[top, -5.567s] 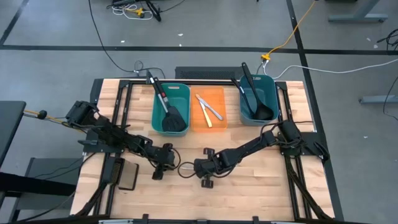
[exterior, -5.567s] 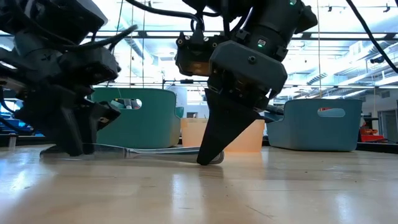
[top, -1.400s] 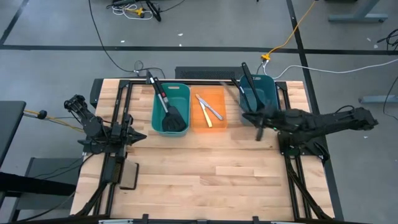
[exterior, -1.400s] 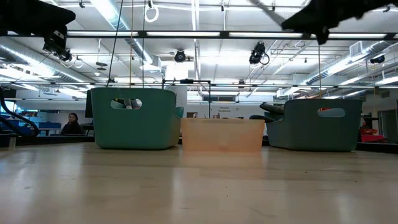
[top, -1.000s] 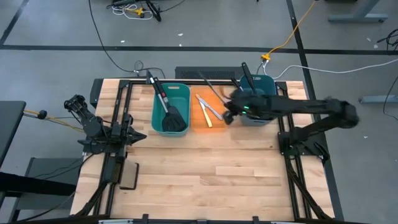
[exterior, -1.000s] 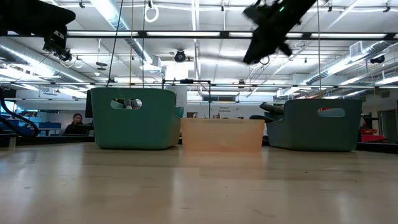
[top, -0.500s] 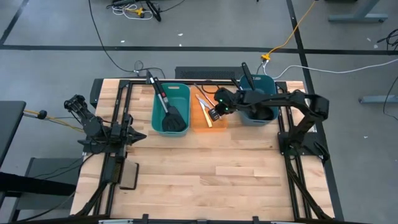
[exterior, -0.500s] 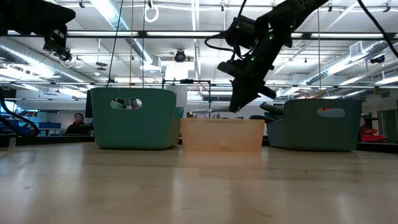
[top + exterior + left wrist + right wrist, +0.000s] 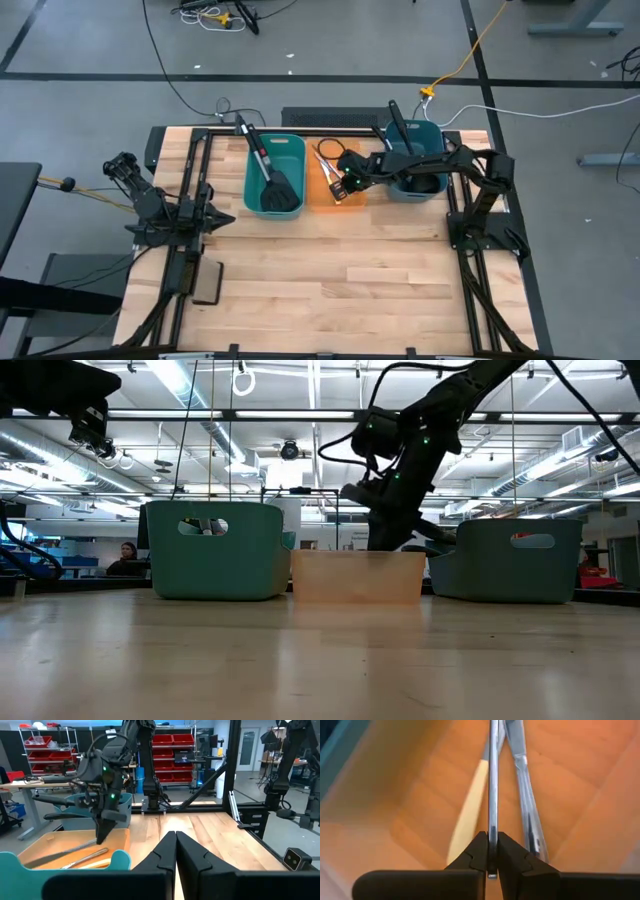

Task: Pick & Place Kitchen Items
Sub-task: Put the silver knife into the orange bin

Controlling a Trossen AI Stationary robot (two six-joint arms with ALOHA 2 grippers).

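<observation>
The right gripper [image 9: 343,182], mid-frame in the high view over the orange bin [image 9: 352,193], pinches a silver knife [image 9: 493,795]. The left gripper [image 9: 175,851], at left, is pressed together.

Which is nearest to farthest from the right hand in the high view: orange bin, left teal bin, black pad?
1. Orange bin, directly under the right hand, which is shut on a silver knife inside it.
2. Left teal bin, next bin over toward the left arm's side.
3. Black pad, far off at the table's near left edge.
</observation>
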